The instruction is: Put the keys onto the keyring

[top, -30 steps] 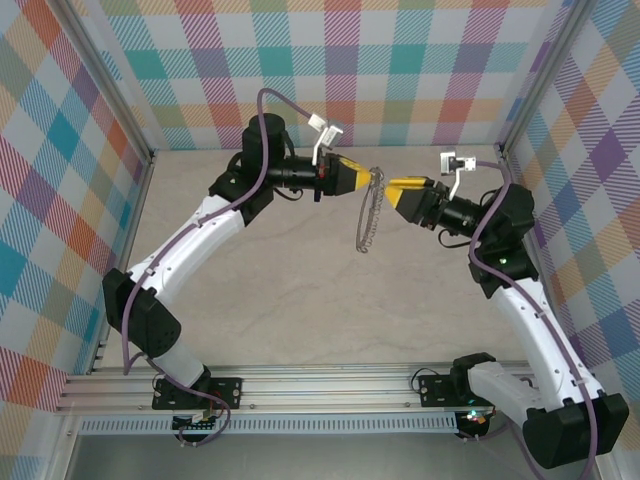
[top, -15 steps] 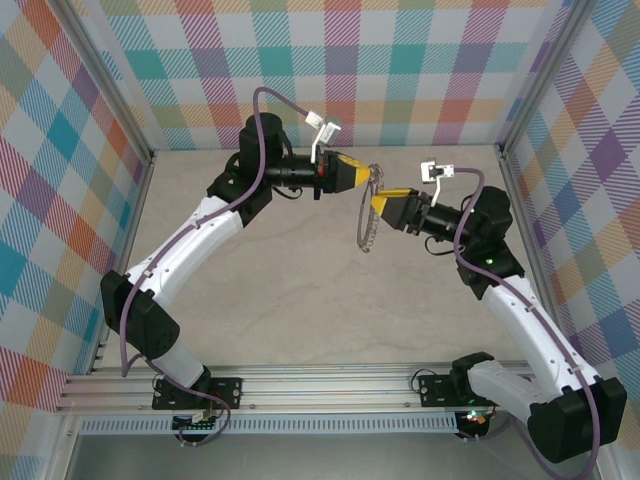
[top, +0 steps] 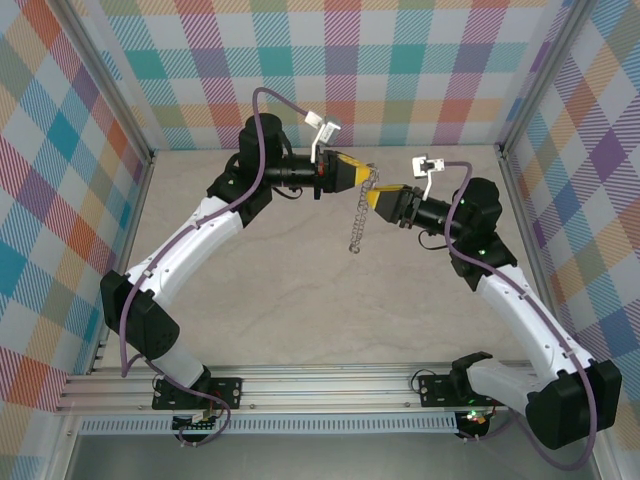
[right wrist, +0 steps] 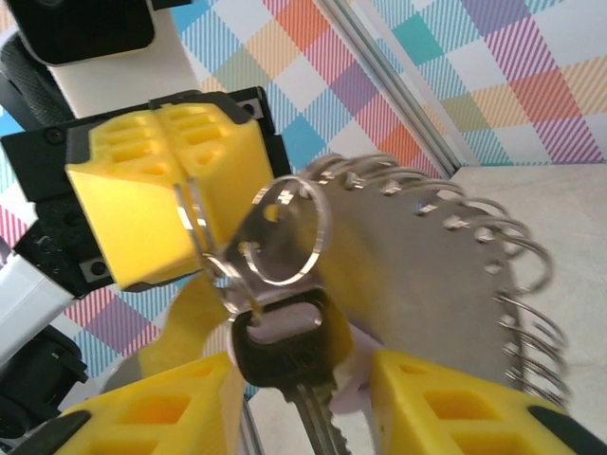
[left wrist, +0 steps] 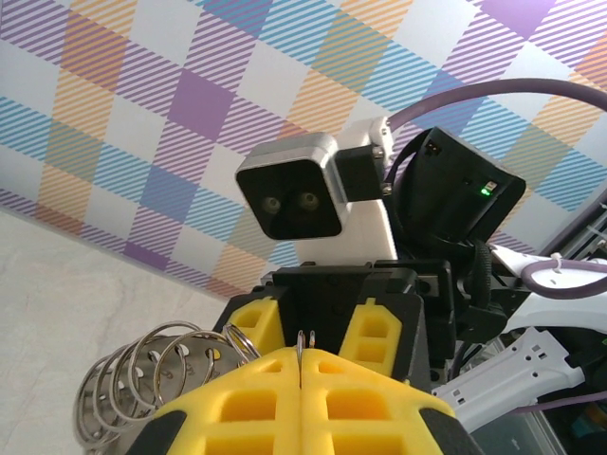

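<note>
My left gripper point(top: 368, 173) is shut on the keyring point(left wrist: 302, 339), a thin wire loop that sticks up out of the seam between its yellow fingers point(left wrist: 237, 398). A silver strip with several split rings point(top: 355, 225) hangs below that grip. The strip also shows in the left wrist view point(left wrist: 133, 389) and in the right wrist view point(right wrist: 427, 265). My right gripper point(right wrist: 302, 368) faces the left gripper point(right wrist: 175, 204) tip to tip. Its open fingers are around the key point(right wrist: 285, 351), dark-headed with a lilac piece beside it. The key's head touches the pinched loop point(right wrist: 190, 227).
Both grippers point(top: 370, 198) meet in mid-air over the beige table point(top: 300, 300), near the back plaid wall point(top: 400, 60). Metal frame posts point(top: 520, 110) stand at the corners. The rail point(top: 300, 385) with the arm bases runs along the near edge.
My right gripper has moved left and down against the left gripper's tip. The ring strip has swung and now hangs straighter, toward the lower left. The left arm has barely moved.
</note>
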